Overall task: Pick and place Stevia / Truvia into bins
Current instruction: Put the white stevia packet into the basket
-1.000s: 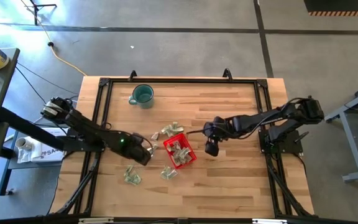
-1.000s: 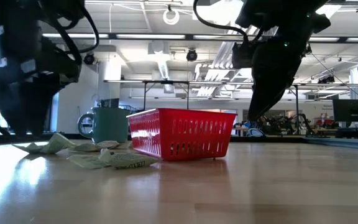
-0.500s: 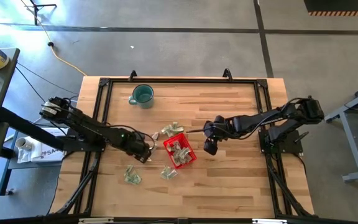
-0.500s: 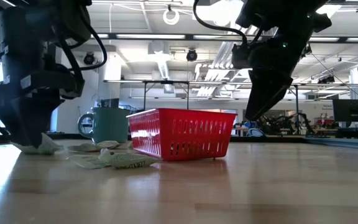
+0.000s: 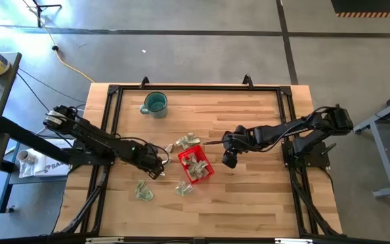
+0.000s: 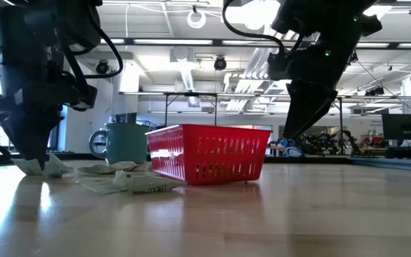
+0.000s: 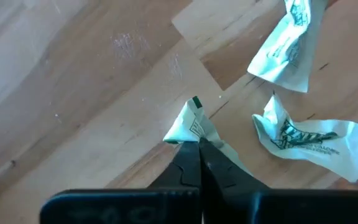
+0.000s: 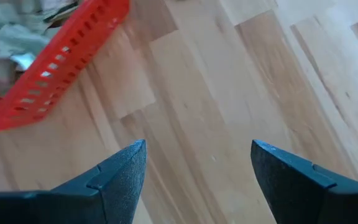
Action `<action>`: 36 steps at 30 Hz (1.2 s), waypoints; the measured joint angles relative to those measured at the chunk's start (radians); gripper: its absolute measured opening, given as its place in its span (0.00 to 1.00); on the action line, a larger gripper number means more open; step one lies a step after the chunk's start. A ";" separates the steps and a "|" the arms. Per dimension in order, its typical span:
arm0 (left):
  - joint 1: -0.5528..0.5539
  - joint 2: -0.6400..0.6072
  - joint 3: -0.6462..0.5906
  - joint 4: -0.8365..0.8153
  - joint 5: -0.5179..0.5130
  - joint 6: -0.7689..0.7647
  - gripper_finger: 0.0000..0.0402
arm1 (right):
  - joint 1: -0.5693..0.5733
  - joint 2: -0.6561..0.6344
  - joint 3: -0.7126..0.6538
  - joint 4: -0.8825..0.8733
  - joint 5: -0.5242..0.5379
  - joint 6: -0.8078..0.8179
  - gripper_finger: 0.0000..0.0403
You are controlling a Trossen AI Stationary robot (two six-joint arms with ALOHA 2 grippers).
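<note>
Pale green and white Stevia sachets lie crumpled on the wooden table around the red bin (image 5: 195, 165), which holds several more. My left gripper (image 5: 157, 167) is down at the table left of the bin, shut on one sachet (image 7: 190, 123). Two other sachets (image 7: 288, 46) (image 7: 309, 138) lie flat just beyond it. More rest near the bin's far corner (image 5: 185, 141) and on its near side (image 5: 143, 193) (image 5: 183, 188). My right gripper (image 5: 230, 160) hangs open above the table right of the bin (image 8: 55, 68), with nothing between its fingers. My left gripper pinches a raised fold of the crumpled sachet (image 7: 194, 134) between its two fingers. The fingers come from above, pointing steeply down. The sachet's lower edge (image 6: 52, 168) still lies on the table.
A teal mug (image 5: 154, 103) stands at the far left of the table. A black frame (image 5: 195, 88) runs along the table's edges. Bare wood (image 5: 249, 196) lies to the right of the bin and toward the near edge.
My left gripper has come down toward the table beside the bin and has shut on the sachet there. The sachet stays on the table. My right gripper has kept open, right of the bin.
</note>
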 joint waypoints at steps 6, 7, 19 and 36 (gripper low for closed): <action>0.016 -0.033 0.061 -0.089 -0.089 0.012 0.10 | 0.001 -0.018 0.000 -0.010 0.092 0.064 0.69; 0.025 -0.044 0.086 -0.100 -0.100 0.026 0.09 | 0.001 -0.028 0.000 -0.012 0.118 0.068 0.69; 0.219 -0.049 0.274 0.288 -0.040 0.460 0.06 | -0.049 -0.173 0.001 -0.119 0.222 0.070 0.69; 0.250 0.138 0.326 0.396 0.261 0.381 0.49 | -0.092 -0.123 0.004 -0.036 -0.059 -0.087 0.69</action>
